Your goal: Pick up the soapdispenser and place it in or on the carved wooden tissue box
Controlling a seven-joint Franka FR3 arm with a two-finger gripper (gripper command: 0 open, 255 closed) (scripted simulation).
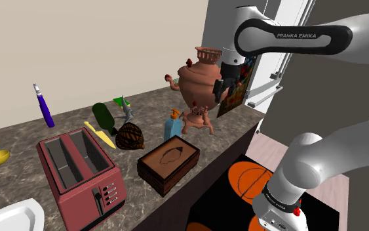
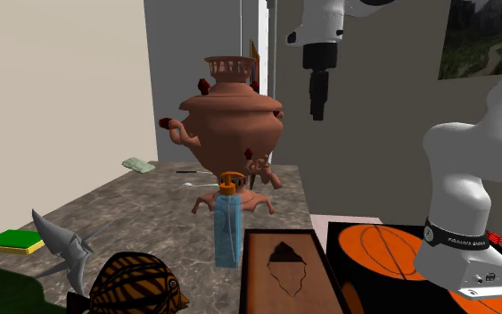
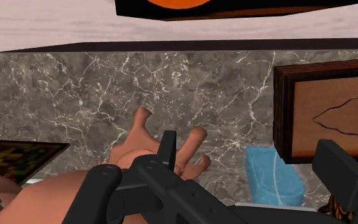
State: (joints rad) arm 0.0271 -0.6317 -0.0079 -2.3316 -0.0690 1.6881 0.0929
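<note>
On the dark veined stone counter [image 1: 19, 134], my biggest worry is the copper-coloured urn [image 1: 199, 80]. Its round belly and splayed feet stand just beside the soap dispenser [image 1: 173, 123], so on the way down I could clip a spout or a foot and shove things about. Next is the tissue box [image 1: 168, 163], a low brown wood-grain block with a leaf-shaped slot in its lid, close on the dispenser's other side; a wide approach may catch its edge. The dispenser is a slim, clear blue bottle with an orange pump, upright between urn and box. Its smooth sides and tall stance suggest it tips or slips easily. The gripper [image 3: 250, 159] hangs above, fingers spread wide and empty; whether they line up over the bottle I can't quite judge.
</note>
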